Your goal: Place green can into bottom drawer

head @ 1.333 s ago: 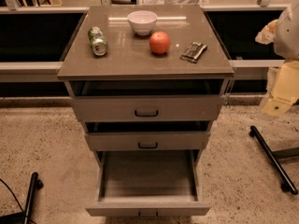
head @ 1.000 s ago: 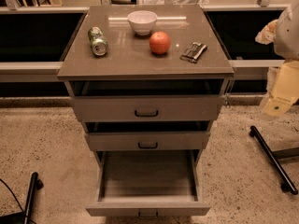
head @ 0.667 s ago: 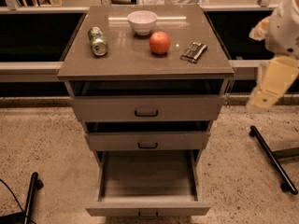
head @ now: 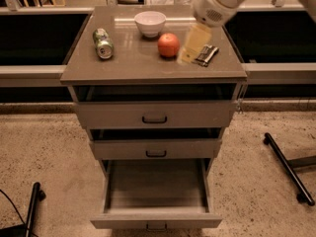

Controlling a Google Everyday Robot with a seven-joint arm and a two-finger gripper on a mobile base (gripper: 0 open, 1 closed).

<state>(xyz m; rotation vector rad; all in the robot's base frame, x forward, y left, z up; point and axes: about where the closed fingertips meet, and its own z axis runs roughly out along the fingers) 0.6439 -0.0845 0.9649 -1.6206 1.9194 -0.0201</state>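
The can (head: 102, 43) lies on its side on the left part of the cabinet top (head: 133, 65), one silver end turned toward the front edge. Nothing touches it. To its right, further back, stands a white bowl (head: 150, 23), and in front of the bowl, slightly right, sits an orange (head: 168, 45). A small dark object (head: 206, 55) lies near the right edge; what it is I cannot tell.

The gripper (head: 192, 43) hangs over the right part of the top, between the orange and the dark object, just beside both and well apart from the can. It is pale yellow and points down and to the left from the white arm (head: 217, 1), which enters from the upper right. Whether it is open or closed I cannot tell; it holds nothing that shows.

Below, the bottom drawer (head: 155, 220) is pulled far out, its tray facing up. The top drawer (head: 154, 113) and middle drawer (head: 155, 148) each stand slightly open. A black leg (head: 289, 168) crosses the speckled floor at right.
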